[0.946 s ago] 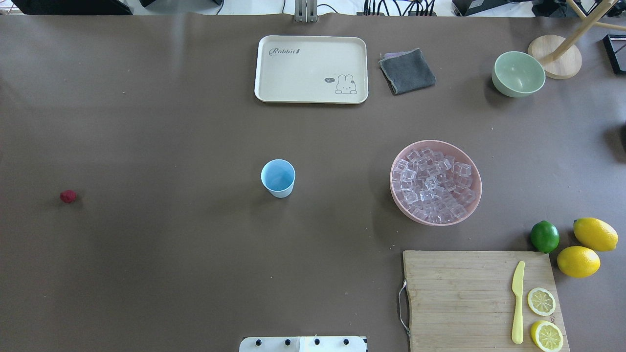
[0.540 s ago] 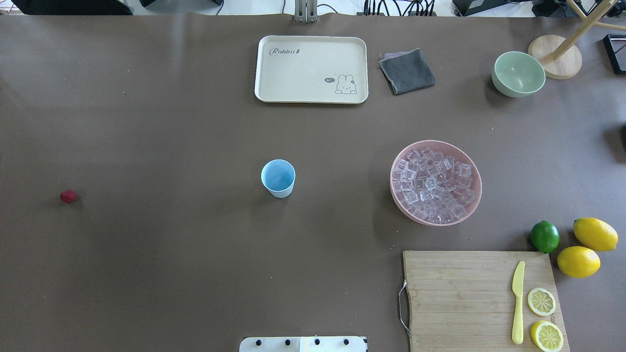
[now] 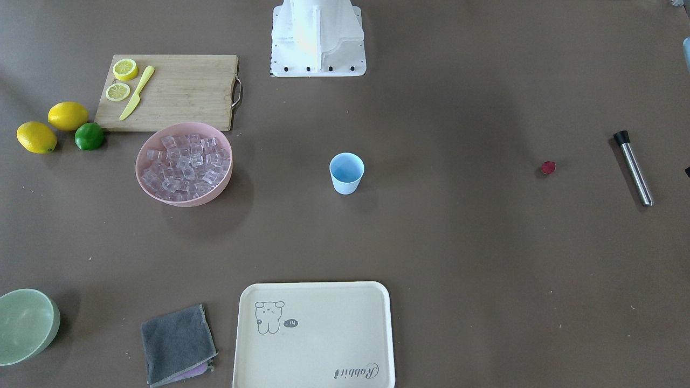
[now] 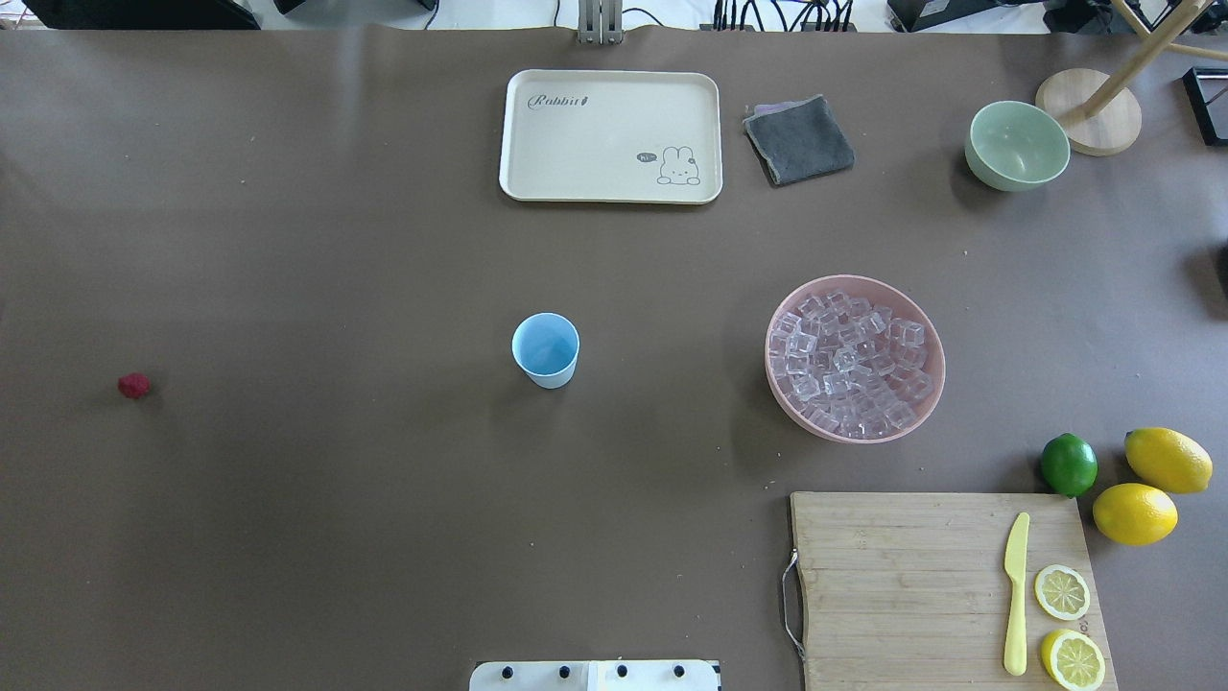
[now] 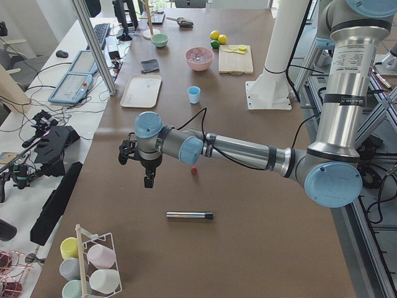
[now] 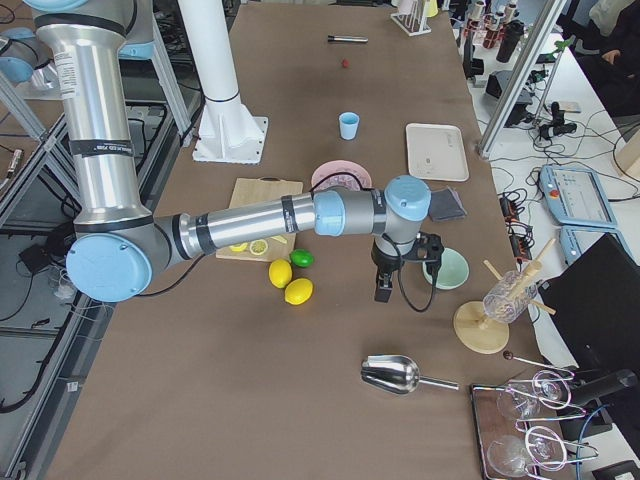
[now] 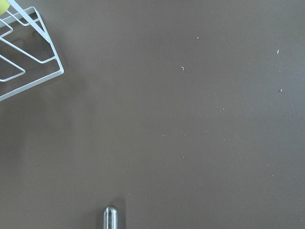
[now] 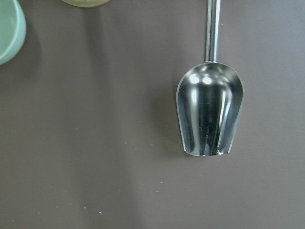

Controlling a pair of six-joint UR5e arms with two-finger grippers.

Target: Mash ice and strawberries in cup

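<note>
The pale blue cup [image 4: 546, 349] stands upright mid-table and looks empty. The ice [image 4: 852, 363] fills the pink bowl [image 4: 769, 369] to its right. The small dark red strawberry [image 4: 133, 386] lies alone far left. My left gripper [image 5: 149, 180] shows only in the exterior left view, hanging above the table near the strawberry [image 5: 194, 170] and a steel muddler [image 5: 189, 215]. My right gripper [image 6: 381, 290] shows only in the exterior right view, near the green bowl [image 6: 446, 268], above a steel scoop [image 8: 209, 114]. I cannot tell whether either is open or shut.
A cream tray [image 4: 610, 136], grey cloth [image 4: 798, 139] and green bowl [image 4: 1017, 146] sit at the far edge. A cutting board [image 4: 921, 585] holds a yellow knife [image 4: 1016, 593] and lemon slices; lemons [image 4: 1135, 513] and a lime [image 4: 1069, 464] lie beside it. A white cup rack [image 7: 26, 52] stands at the left end.
</note>
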